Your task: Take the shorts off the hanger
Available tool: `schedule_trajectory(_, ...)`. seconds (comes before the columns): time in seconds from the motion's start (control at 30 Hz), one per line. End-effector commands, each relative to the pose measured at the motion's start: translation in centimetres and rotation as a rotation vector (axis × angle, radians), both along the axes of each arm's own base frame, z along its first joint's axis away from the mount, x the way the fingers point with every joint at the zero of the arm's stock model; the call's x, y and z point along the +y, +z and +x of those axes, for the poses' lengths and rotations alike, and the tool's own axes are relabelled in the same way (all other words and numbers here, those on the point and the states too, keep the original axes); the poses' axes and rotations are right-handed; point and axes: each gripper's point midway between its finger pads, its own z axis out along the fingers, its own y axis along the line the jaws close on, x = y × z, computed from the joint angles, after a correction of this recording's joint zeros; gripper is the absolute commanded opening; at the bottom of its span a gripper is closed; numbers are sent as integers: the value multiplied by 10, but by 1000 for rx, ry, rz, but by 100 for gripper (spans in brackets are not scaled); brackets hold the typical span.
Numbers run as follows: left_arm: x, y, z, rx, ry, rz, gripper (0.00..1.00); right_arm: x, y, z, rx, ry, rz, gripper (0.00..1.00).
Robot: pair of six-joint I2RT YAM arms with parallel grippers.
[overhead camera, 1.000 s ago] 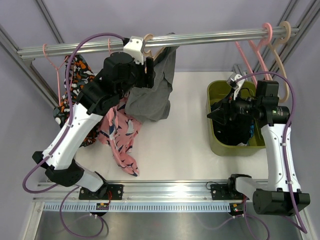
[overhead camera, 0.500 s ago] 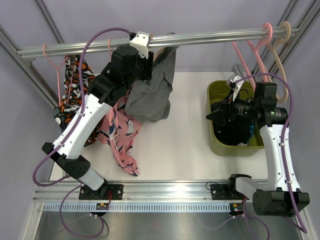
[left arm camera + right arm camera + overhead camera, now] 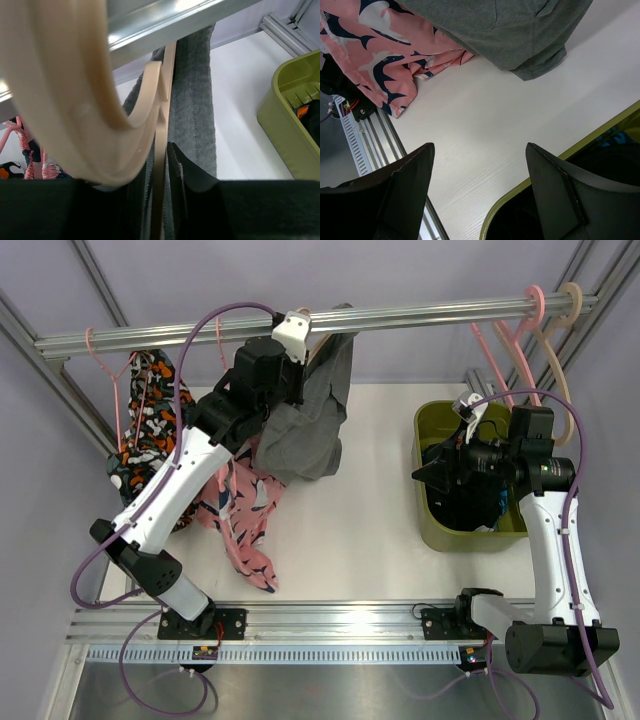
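The grey shorts (image 3: 310,430) hang from a beige hanger (image 3: 318,345) on the metal rail (image 3: 420,312). My left gripper (image 3: 297,375) is up at the rail. In the left wrist view it (image 3: 162,162) is shut on the beige hanger's arm (image 3: 75,100), with the grey shorts' cloth (image 3: 192,100) behind it. The black-orange-white patterned shorts (image 3: 150,430) hang on a pink hanger at the far left. Black shorts (image 3: 470,505) lie in the green bin (image 3: 470,543). My right gripper (image 3: 430,472) is open and empty over the bin's left edge (image 3: 560,165). The right wrist view also shows the grey shorts (image 3: 520,30).
Pink shark-print shorts (image 3: 240,515) hang down below the left arm and also show in the right wrist view (image 3: 375,40). Several empty pink and beige hangers (image 3: 540,330) hang at the rail's right end. The bin also shows at the right of the left wrist view (image 3: 295,125).
My left arm has come down and reached further right along the rail, carrying the beige hanger's top with it. The right arm has barely moved.
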Motion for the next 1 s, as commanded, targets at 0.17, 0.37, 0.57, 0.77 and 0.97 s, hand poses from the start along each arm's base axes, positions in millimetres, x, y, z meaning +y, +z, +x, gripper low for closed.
schedule_trajectory(0.17,3,28,-1,-85,-10,-41,1,6,21,-5,-60,31,28,82)
schedule_trajectory(0.37,2,64,-15,-153,-64,-105,0,6,24,-5,-67,35,30,82)
schedule_trajectory(0.57,-3,104,-40,-241,-171,-185,0,7,30,-3,-75,39,36,82)
schedule_trajectory(0.77,-1,115,-56,-272,-228,-180,0,8,36,-1,-77,33,47,81)
schedule_trajectory(0.97,-7,93,-72,-214,-304,-174,0,5,43,7,-61,-20,63,79)
